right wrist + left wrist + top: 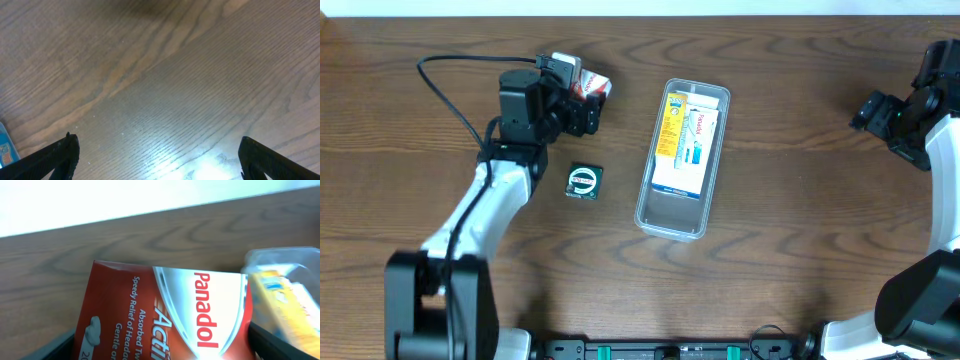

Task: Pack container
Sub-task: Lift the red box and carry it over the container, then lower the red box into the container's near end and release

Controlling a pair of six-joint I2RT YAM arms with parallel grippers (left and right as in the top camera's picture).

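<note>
Left gripper point(162, 340) is closed on the red and white Panadol box point(200, 310), with a dark finger against each long side. The box hangs well above the table point(800, 200). The right gripper point(160, 160) stands wide open over bare wood, far out at the right side and well apart from everything else.

The held box is close to the table's far edge, where the wood ends against a pale band. Open wood lies between this box and the container point(672, 215), and a broader stretch runs from the container to the right arm. A small dark box with a round white mark point(584, 182) lies just beside the left arm, apart from the container.

In the left wrist view the Panadol box fills the lower middle of the picture. Its lower part is cut off, and the container shows only as a blurred clear corner at the right. In the right wrist view a blue and white scrap at the left border is too cropped to name.

The container lies near the middle of the table. Its long axis runs from near to far, with the far end leaning slightly toward the right arm. Yellow and white cartons point(685, 140) fill its far end and middle, and the near end is bare.
</note>
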